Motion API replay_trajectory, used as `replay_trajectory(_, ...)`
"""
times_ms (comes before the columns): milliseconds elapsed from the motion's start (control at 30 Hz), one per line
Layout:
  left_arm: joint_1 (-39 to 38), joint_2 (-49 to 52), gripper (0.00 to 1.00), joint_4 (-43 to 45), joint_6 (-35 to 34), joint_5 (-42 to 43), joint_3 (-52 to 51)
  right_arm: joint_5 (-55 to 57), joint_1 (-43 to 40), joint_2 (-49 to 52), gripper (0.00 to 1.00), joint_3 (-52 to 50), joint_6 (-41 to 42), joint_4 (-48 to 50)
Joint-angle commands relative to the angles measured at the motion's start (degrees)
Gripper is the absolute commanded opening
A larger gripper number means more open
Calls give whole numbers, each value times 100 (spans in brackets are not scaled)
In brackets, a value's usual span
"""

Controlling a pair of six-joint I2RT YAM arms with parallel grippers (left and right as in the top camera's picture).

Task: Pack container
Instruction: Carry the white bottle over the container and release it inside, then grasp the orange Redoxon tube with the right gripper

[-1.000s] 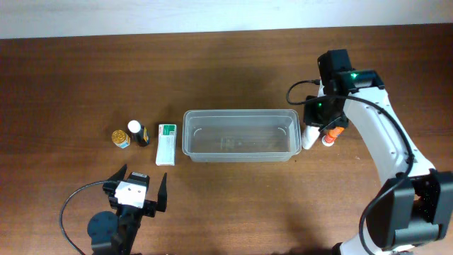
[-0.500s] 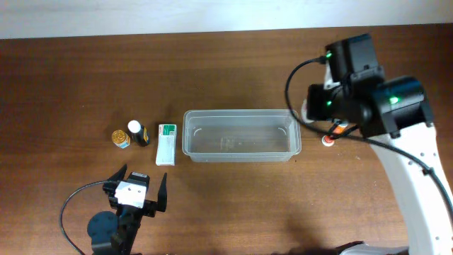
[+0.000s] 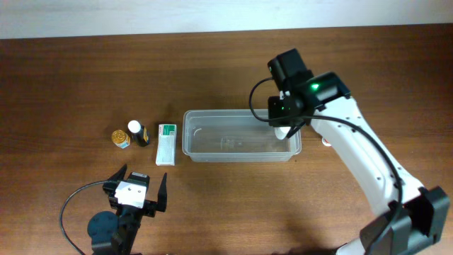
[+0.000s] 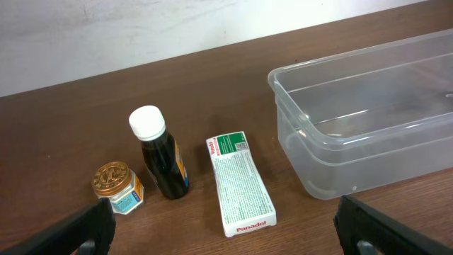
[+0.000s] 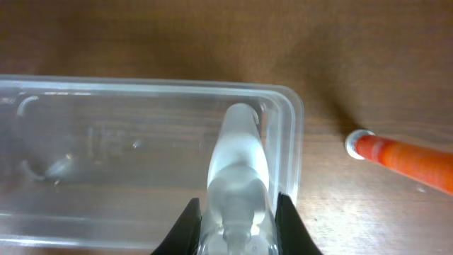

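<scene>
The clear plastic container (image 3: pixel 241 136) stands mid-table, and shows in the left wrist view (image 4: pixel 368 120) and the right wrist view (image 5: pixel 127 156). My right gripper (image 3: pixel 284 126) is shut on a white bottle (image 5: pixel 237 166) and holds it over the container's right end. An orange tube (image 5: pixel 403 156) stands on the table right of the container (image 3: pixel 326 141). My left gripper (image 3: pixel 136 195) is open and empty near the front left; its fingertips show in the left wrist view (image 4: pixel 226 230). Before it lie a white-and-green Panadol box (image 4: pixel 238 182), a dark bottle with a white cap (image 4: pixel 161 154) and a small gold-lidded jar (image 4: pixel 117 188).
The box (image 3: pixel 166 144), dark bottle (image 3: pixel 138 132) and jar (image 3: pixel 120 138) sit in a row left of the container. A white wall edge runs along the table's far side. The left arm's cable loops at the front left.
My right gripper lifted the white bottle from beside the orange tube and moved left with it, over the container's right end. The orange tube stayed on the table. The left arm has not moved.
</scene>
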Motion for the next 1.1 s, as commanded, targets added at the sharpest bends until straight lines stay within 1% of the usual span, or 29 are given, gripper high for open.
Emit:
replay_trajectory(0,20,-52,100,2,50,66,-22,155,37,74,4,-328,85,280)
replay_trajectory(200,20,-52,100,4,50,66,-22,157,37,76,4,-824,85,960)
replay_trajectory(300,20,-52,100,4,50,66,-22,155,33,76,4,-984,83,1134)
replay_trajectory(333,20,-52,100,4,50,63,-22,157,33,76,9,-1005,83,1172)
replay_trajectory(400,20,-52,100,4,50,66,-22,192,33,74,28,-1003,79,1198)
replay_trajectory(467,20,-52,100,4,50,66,-22,315,31,33,38,-957,76,1191)
replay_trajectory(533,20,-52,100,4,50,63,-22,330,31,-68,54,-866,61,1123)
replay_trajectory(667,20,-52,100,4,50,66,-22,332,31,-404,59,-579,61,872)
replay_trajectory(833,20,-52,100,4,50,63,-22,448,-195,-1012,72,-271,66,450)
replay_trajectory(933,20,-52,100,4,50,66,-22,595,-669,-1327,77,-260,66,212)
replay_trajectory(1067,20,-52,100,4,50,63,-22,507,-1696,-1368,78,-280,66,-81)
